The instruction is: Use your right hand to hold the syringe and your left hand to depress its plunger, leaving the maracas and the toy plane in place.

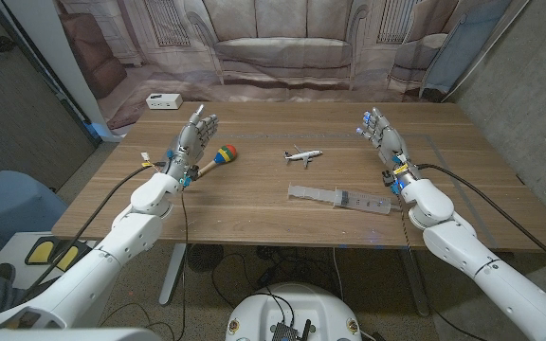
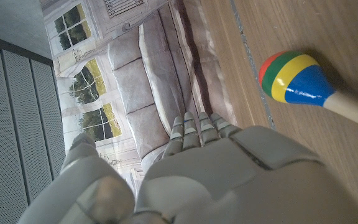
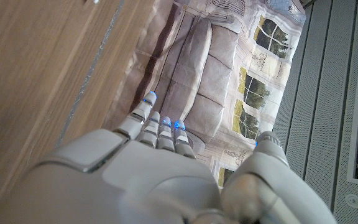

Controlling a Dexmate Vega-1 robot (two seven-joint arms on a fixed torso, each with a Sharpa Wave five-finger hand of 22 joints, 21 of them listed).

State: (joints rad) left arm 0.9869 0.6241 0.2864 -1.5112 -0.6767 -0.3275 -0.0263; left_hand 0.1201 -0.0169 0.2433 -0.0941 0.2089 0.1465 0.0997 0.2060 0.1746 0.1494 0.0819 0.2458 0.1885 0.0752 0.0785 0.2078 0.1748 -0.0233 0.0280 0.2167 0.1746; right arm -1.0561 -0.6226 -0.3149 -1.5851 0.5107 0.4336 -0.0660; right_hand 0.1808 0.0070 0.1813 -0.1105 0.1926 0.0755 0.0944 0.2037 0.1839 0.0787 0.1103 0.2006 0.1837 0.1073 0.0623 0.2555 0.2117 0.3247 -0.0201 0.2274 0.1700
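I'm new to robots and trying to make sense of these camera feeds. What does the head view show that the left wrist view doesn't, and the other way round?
The head view alone takes in the syringe, the toy plane, the right hand and a white box at the table's far edge. The left wrist view alone gives a close look at the maraca's striped head. Both share the maraca, the left hand, the wooden table and the sofa backdrop.

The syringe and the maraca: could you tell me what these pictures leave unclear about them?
- Syringe, head view: too small to read its markings or tell how far the plunger is drawn.
- Maraca, left wrist view: its handle is cut off by the picture's edge.
- Maraca, head view: the handle's end lies behind the left hand.
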